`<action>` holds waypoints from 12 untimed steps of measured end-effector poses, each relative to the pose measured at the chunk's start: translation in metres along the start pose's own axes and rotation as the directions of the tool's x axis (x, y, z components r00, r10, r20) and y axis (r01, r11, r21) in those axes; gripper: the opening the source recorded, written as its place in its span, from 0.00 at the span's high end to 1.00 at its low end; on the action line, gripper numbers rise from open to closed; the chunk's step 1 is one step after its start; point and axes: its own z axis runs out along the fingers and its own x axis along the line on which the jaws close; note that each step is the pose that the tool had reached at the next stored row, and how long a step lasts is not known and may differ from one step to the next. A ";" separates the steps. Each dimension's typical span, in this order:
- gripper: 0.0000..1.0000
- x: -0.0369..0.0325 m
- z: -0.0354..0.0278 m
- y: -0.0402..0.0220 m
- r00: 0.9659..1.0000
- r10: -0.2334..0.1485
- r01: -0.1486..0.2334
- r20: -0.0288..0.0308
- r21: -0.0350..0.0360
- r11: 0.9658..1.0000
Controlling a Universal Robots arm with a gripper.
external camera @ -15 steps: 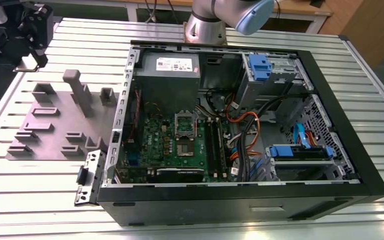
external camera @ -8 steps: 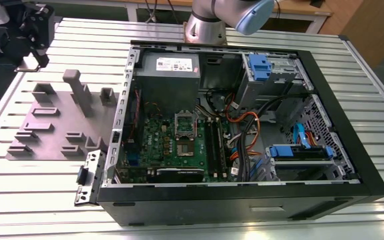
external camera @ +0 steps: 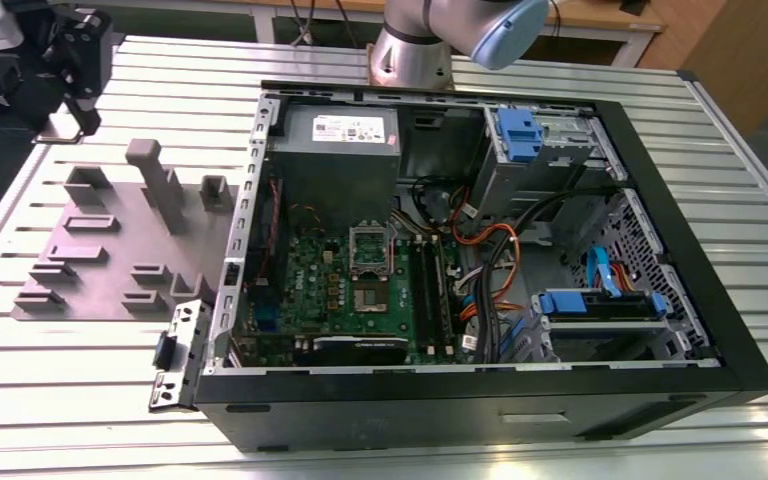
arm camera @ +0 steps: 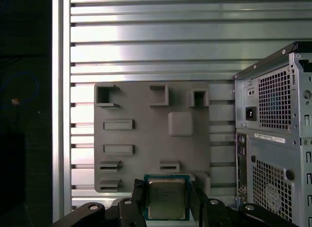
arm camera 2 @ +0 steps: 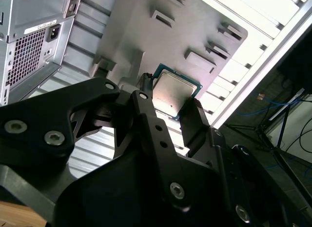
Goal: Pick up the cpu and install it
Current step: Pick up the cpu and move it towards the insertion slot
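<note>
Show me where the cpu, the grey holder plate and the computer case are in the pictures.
the cpu (arm camera: 166, 198): first wrist view, middle of its metal top.
grey holder plate (arm camera: 141, 139): first wrist view, bare flat face.
computer case (arm camera: 273, 154): first wrist view, its rear panel.

Silvery, green-rimmed square cpu (arm camera: 166, 198) gripped in the end effector (arm camera: 167, 189).

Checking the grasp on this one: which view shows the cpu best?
The first wrist view. There the cpu faces the camera squarely, and its metal top and thin rim are plain to see where it is held in the tool. The second wrist view shows it tilted, with its lower edge hidden behind the tool.
</note>
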 end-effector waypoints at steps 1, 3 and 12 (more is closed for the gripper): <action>0.53 -0.0003 0.0000 0.0000 1.000 0.000 0.000 0.000 0.000 1.000; 0.53 -0.0008 0.0000 0.0000 1.000 0.000 0.000 0.000 0.000 1.000; 0.53 -0.0035 -0.0001 0.0001 1.000 0.000 0.000 0.000 0.000 1.000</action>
